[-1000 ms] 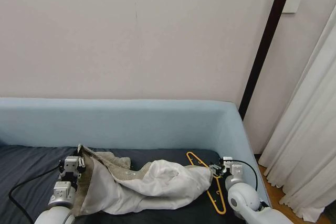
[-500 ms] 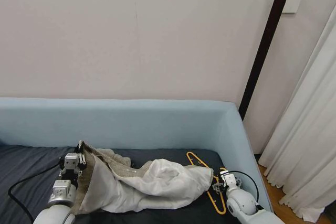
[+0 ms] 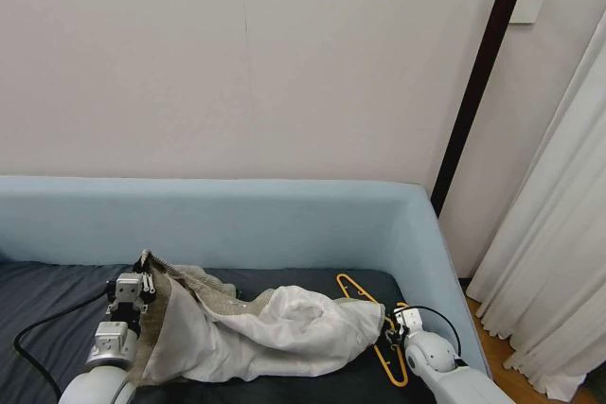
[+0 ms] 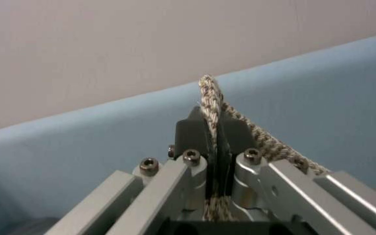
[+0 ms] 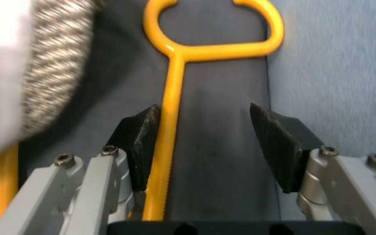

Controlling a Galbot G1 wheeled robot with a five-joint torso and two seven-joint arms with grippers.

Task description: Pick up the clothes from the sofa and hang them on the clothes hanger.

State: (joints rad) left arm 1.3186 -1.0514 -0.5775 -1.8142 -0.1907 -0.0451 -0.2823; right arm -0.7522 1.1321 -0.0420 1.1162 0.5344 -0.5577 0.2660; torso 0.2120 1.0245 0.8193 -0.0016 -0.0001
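- two grippers down at the sofa. left gripper?
- clamped tight on the beige knit edge of the garment, pinched between both pads and held up off the dark seat cushion at the robot's left.
- rest of the cloth?
- sprawled white and beige across the middle of the seat, far end lapping over the yellow hanger.
- right gripper?
- low over the hanger near the armrest. jaws wide, straddling the straight yellow stem; stem just beside one pad, touching or not, cannot tell.
- hanger itself?
- flat on the cushion, loop end out beyond the open jaws.
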